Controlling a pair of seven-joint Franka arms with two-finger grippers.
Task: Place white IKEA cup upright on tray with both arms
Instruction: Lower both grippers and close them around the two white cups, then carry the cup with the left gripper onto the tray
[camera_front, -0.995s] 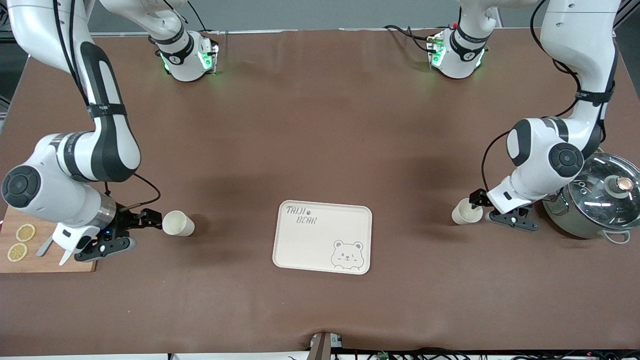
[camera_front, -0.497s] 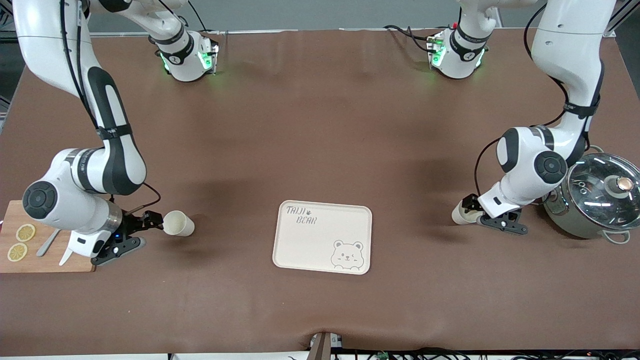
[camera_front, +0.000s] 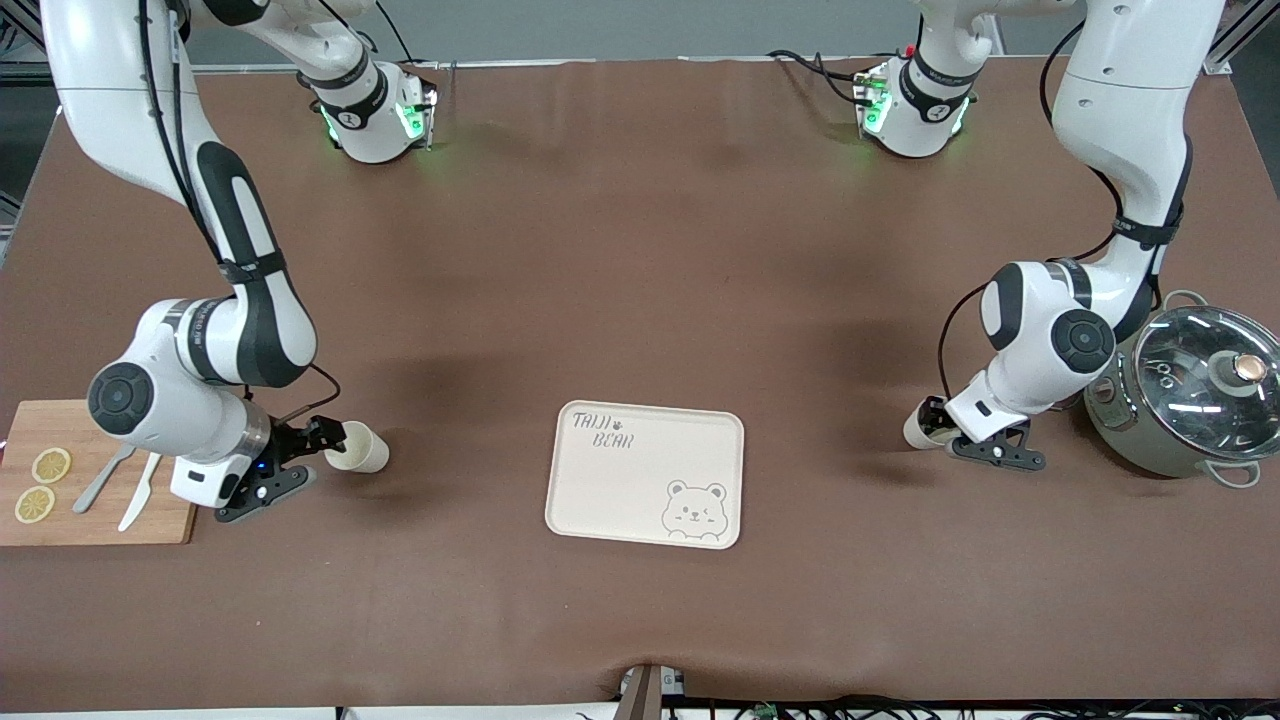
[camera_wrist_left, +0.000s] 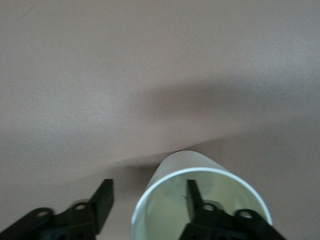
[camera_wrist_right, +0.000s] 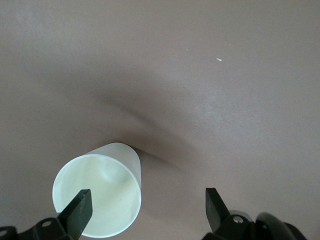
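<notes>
Two white cups are seen lying on their sides on the tabletop, well apart from the tray (camera_front: 645, 474), which sits empty between them. One cup (camera_front: 358, 447) lies twd the right arm's end, near the board (camera_front: 95, 525); the other cup (camera_front: 922, 428) lies twd the left arm's end, beside the pot (camera_front: 1190, 402). The right gripper (camera_front: 305, 458) is set low at its cup's mouth, jaws apart, the rim not yet straddled in the right wrist view. The left gripper (camera_front: 960, 432) is likewise low, jaws apart, w/ one finger (camera_wrist_left: 196, 197) seen inside the cup's mouth and the other outside the wall. The step in hand is judged to be the rim grasp. For it to be done well, each wall should be seated deep between the jaws before closing, approach kept in line w/ the cup axis so nothing is rolled away, and closing done gently, since a thin wall may slip or be tipped.
</notes>
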